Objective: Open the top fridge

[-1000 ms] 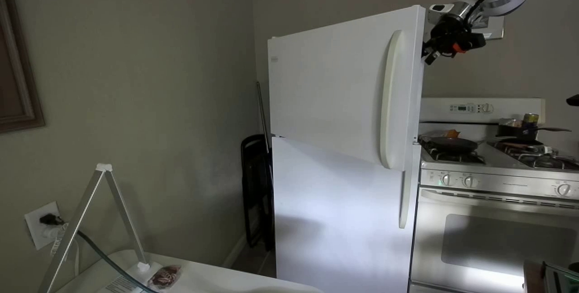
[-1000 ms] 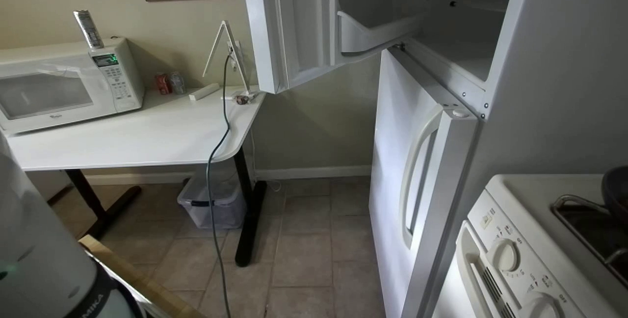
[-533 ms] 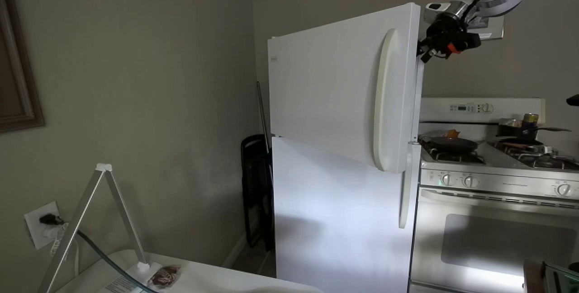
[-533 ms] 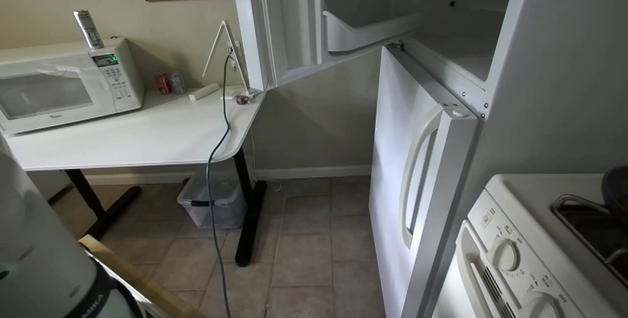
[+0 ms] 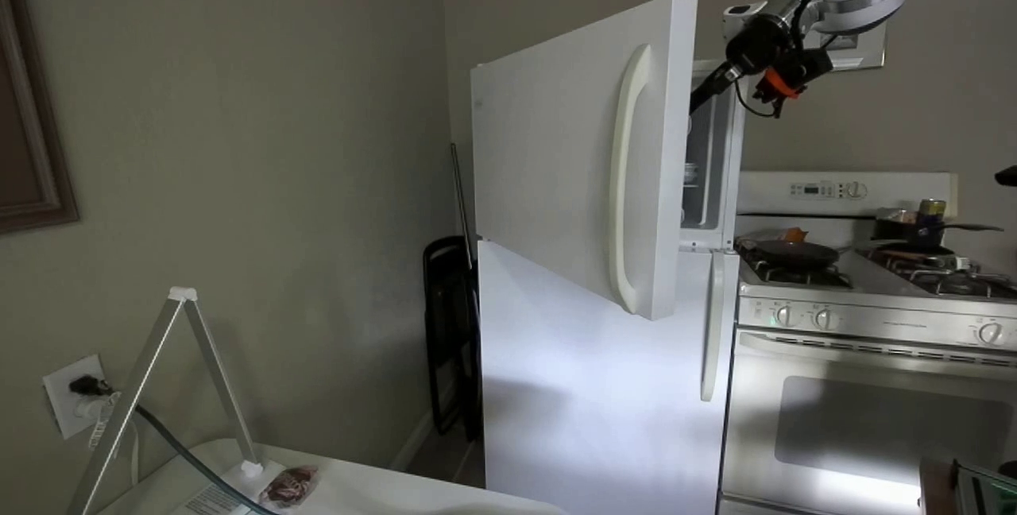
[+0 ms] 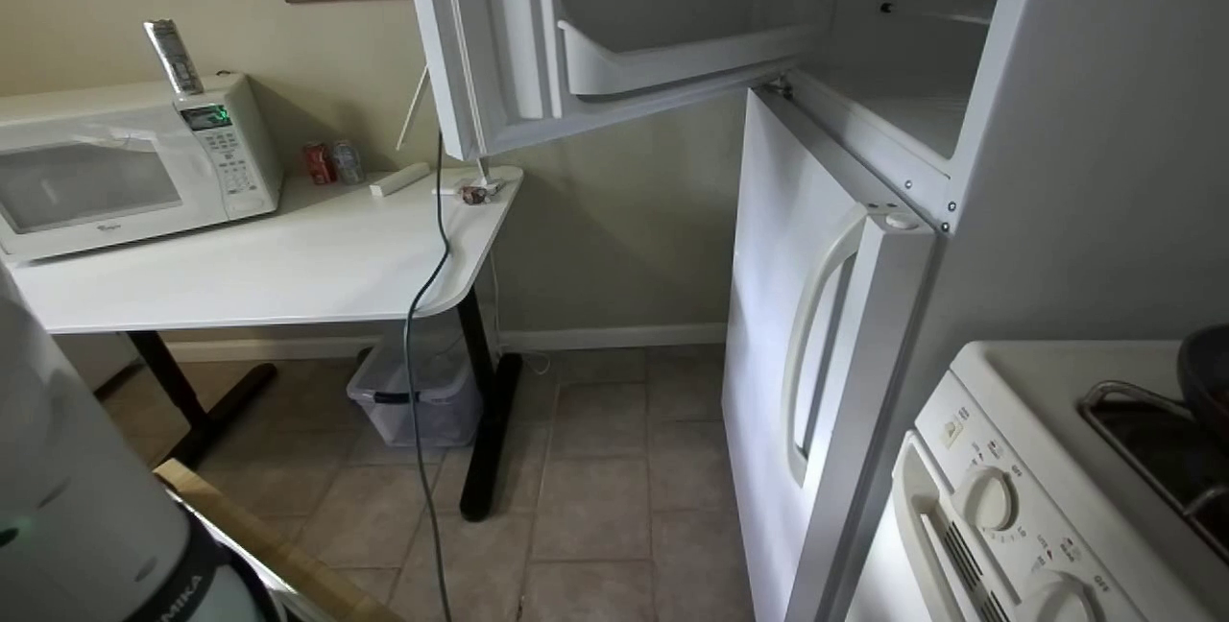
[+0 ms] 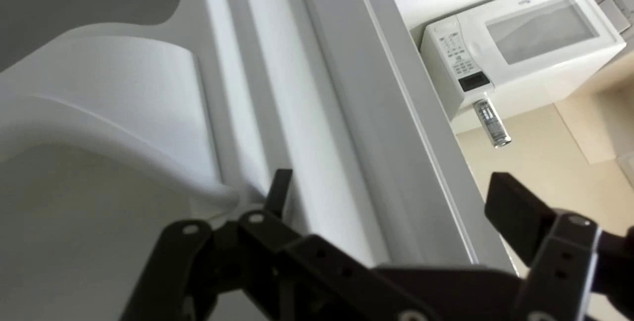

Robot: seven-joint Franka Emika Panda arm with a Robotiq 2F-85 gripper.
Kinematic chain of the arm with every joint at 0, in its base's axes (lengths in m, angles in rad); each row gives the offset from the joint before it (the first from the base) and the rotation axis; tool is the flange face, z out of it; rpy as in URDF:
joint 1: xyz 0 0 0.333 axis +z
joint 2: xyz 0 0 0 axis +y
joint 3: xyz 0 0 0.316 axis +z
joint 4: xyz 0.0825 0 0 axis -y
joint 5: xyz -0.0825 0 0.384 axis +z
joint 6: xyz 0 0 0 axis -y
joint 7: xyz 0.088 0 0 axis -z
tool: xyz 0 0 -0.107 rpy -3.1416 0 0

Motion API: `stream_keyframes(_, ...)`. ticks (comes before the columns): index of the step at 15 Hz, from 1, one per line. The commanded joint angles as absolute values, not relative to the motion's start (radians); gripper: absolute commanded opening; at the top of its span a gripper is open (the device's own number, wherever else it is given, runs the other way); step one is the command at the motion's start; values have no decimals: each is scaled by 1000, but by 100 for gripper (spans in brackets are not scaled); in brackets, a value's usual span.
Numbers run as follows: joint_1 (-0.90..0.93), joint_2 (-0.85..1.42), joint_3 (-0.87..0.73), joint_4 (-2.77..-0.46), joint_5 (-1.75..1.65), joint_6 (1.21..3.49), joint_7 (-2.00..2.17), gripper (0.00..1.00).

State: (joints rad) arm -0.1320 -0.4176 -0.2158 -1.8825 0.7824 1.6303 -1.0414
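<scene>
The top fridge door (image 5: 568, 157) is white with a long vertical white handle (image 5: 624, 173). It stands well ajar in both exterior views, its inner face and shelf bin (image 6: 682, 65) showing. The dim top compartment (image 6: 907, 46) is visible behind it. My black gripper (image 5: 713, 86) reaches to the inner side of the door near its free edge. In the wrist view my gripper (image 7: 386, 192) has its fingers wide apart. One finger is by the inner panel beside the bin; the other shows beyond the door edge. I cannot tell whether either finger touches. The handle is hidden there.
The lower fridge door (image 6: 797, 315) is shut. A stove (image 5: 874, 324) with pans stands beside the fridge. A white table (image 6: 269, 267) carries a microwave (image 6: 125, 161) with a can on top. A thin lamp-like frame (image 6: 413, 108) is partly behind the door in an exterior view.
The top door has swung further open, showing more of its inside. My gripper has moved along with it, away from the stove, and its fingers now reach behind the door.
</scene>
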Motion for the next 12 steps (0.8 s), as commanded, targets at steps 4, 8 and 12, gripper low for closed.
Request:
stream_keyframes(4, -47, -502, -48, -2007, 895, 1977, -801, 100)
stream_keyframes(8, 63, -486, 18, -2030, 984, 2197, -850, 100)
stream_keyframes(12, 117, -466, 39, -2022, 954, 2208, -788, 100)
